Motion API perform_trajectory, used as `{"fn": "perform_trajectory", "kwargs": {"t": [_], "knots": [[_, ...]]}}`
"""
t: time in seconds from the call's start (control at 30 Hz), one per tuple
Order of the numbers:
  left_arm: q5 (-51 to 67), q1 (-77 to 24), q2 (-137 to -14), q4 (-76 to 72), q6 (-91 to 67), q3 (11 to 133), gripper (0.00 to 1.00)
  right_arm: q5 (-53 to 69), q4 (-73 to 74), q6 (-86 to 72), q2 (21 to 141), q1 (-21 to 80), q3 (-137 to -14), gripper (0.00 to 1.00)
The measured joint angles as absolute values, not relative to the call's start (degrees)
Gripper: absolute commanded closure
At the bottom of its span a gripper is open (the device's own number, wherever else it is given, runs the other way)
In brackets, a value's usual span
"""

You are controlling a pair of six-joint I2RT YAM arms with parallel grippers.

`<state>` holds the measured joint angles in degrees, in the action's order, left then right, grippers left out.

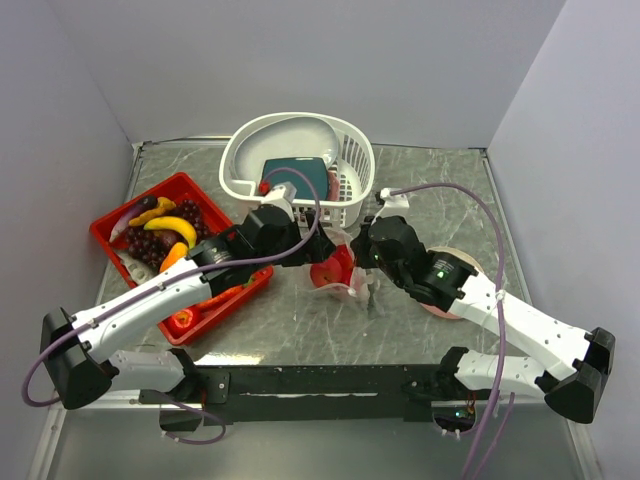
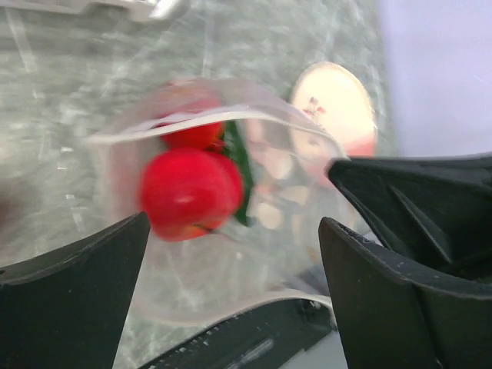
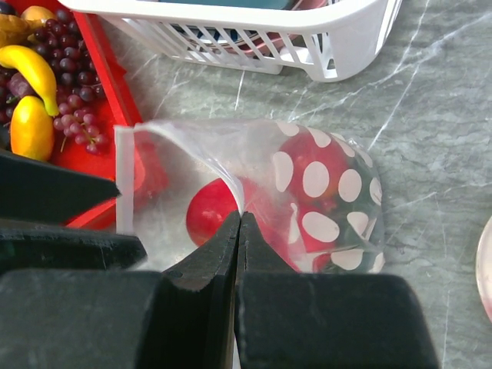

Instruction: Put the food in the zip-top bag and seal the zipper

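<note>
The zip-top bag (image 1: 338, 272), clear with white spots, lies at mid-table with its mouth held open. My right gripper (image 1: 365, 288) is shut on the bag's upper mouth edge, seen in the right wrist view (image 3: 240, 217). Red fruits (image 3: 209, 215) sit inside the bag (image 3: 323, 184). My left gripper (image 1: 312, 250) hovers at the bag's mouth, open and empty (image 2: 234, 231). In the left wrist view a blurred red fruit (image 2: 191, 192) lies inside the bag (image 2: 269, 192), below the zipper strip (image 2: 192, 117). More food lies in the red tray: a banana (image 1: 172, 226) and grapes (image 1: 150, 243).
The red tray (image 1: 100, 228) stands at the left, close to my left arm. A white slotted basket (image 1: 245, 150) holding a teal block (image 1: 295, 175) stands behind the bag. A pink plate (image 1: 455, 295) lies under my right arm, also in the left wrist view (image 2: 338, 100).
</note>
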<state>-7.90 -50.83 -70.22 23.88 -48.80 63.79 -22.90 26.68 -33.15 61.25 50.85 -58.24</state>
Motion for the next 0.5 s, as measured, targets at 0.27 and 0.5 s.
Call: {"fn": "perform_trajectory", "kwargs": {"t": [0.27,0.5], "knots": [[-22.55,-42.74,-64.58,33.23,-50.61,67.07,0.06,-22.28,27.4,-31.79,59.51,50.83,-58.24,1.0],[-27.68,-16.23,-60.69,33.43,-49.93,61.04,0.18,-21.41,27.4,-29.8,57.65,50.83,-57.65,1.0]]}}
